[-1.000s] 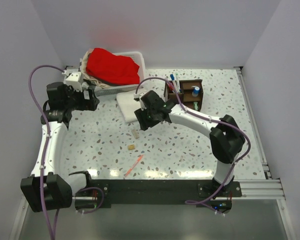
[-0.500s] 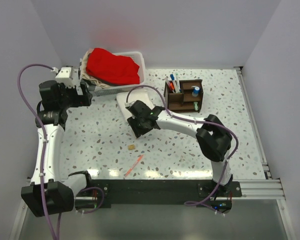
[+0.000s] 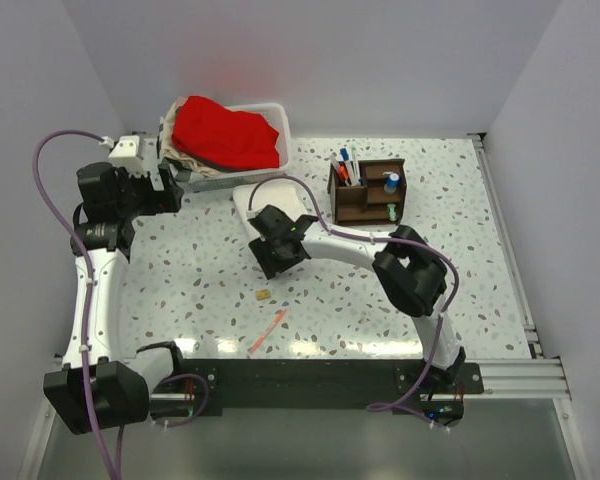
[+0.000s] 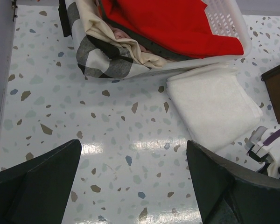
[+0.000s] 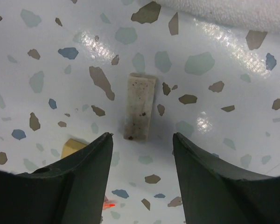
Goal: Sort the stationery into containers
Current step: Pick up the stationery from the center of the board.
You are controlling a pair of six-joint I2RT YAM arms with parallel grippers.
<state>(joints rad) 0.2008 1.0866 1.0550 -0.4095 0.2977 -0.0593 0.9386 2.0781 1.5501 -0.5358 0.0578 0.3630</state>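
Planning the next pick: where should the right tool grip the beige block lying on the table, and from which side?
Grip the beige block across its two long sides near mid-length, coming straight down: it lies flat, long and narrow, and the right tool hangs above with open fingers either side of one end.

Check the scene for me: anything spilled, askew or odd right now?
Only the checked cloth looks off: it spills over the rim of the white basket. The beige eraser, yellow block and pink pen simply lie unsorted.
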